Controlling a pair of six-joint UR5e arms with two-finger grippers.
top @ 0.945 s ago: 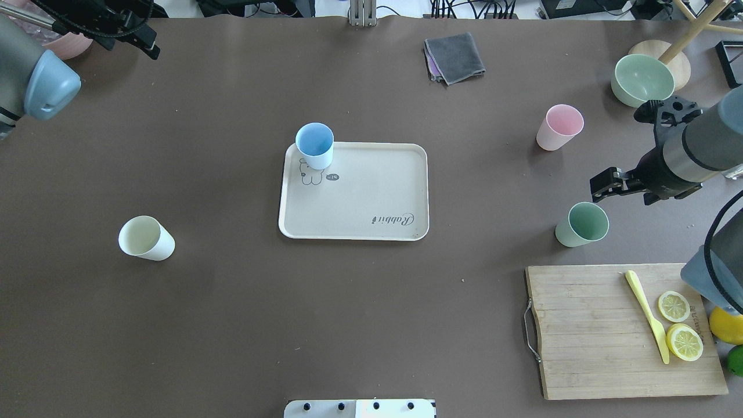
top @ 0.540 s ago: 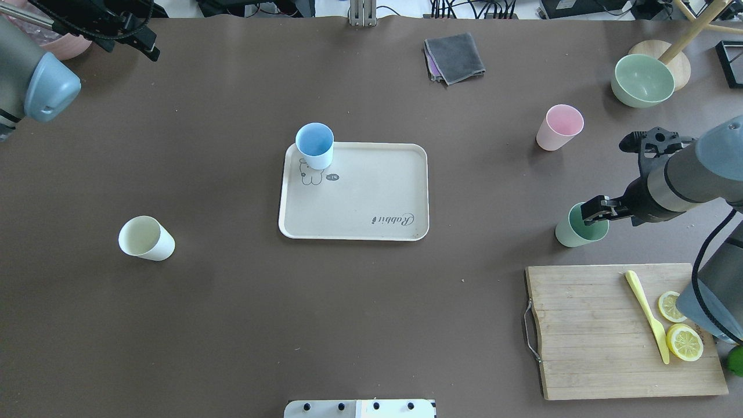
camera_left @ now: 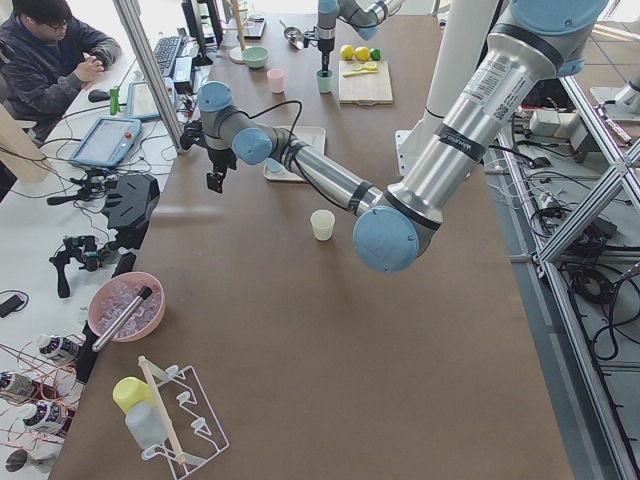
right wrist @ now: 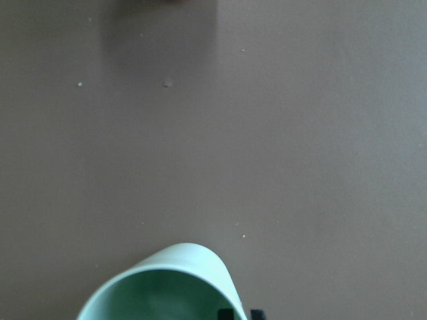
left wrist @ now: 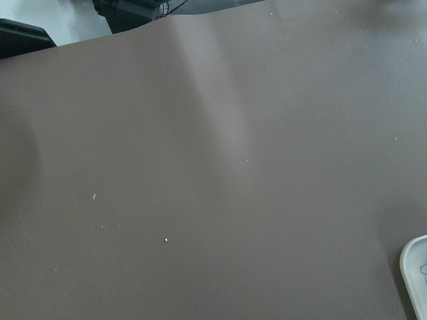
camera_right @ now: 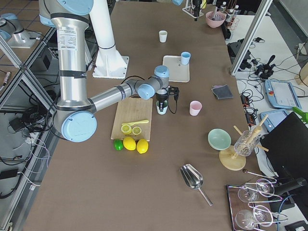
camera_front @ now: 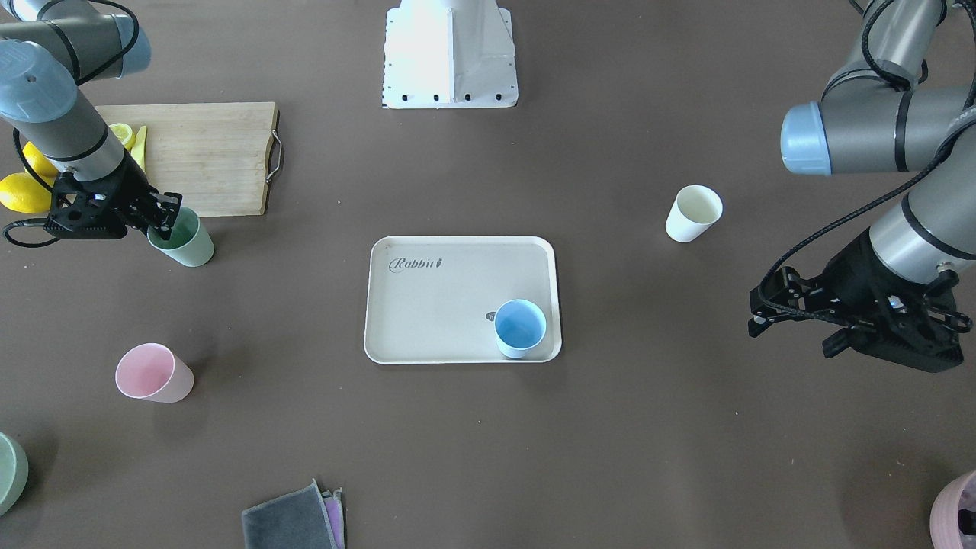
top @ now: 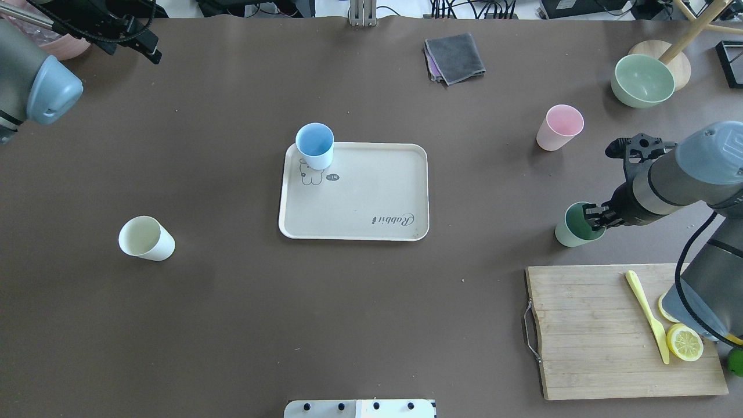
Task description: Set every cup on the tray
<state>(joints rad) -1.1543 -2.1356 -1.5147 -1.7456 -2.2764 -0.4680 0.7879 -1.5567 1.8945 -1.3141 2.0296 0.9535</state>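
The beige tray (top: 371, 203) (camera_front: 442, 320) lies mid-table, and its corner shows in the left wrist view (left wrist: 415, 273). The light blue cup (top: 314, 145) (camera_front: 520, 328) stands upright on the tray's corner by the bunny drawing. The cream cup (top: 145, 238) (camera_front: 692, 213) stands on the table on my left, and the pink cup (top: 559, 128) (camera_front: 152, 374) on my right. My right gripper (top: 592, 216) (camera_front: 164, 217) is closing on the right rim wall of the pale green cup (top: 572, 229) (right wrist: 160, 287), one finger inside. My left gripper (top: 148, 49) (camera_front: 793, 335) is open and empty, high over the far left.
A wooden cutting board (top: 592, 331) with a yellow knife (top: 647, 316) and lemon slices (top: 685, 342) lies just in front of the green cup. A green bowl (top: 643, 80) and a grey cloth (top: 454, 57) lie at the far side. A mauve-pink pot (camera_front: 957, 511) sits beyond the left gripper.
My right gripper has moved left and down from beside the green cup onto its rim, with its fingers now closing on the cup wall. The cups and the left arm have barely moved.
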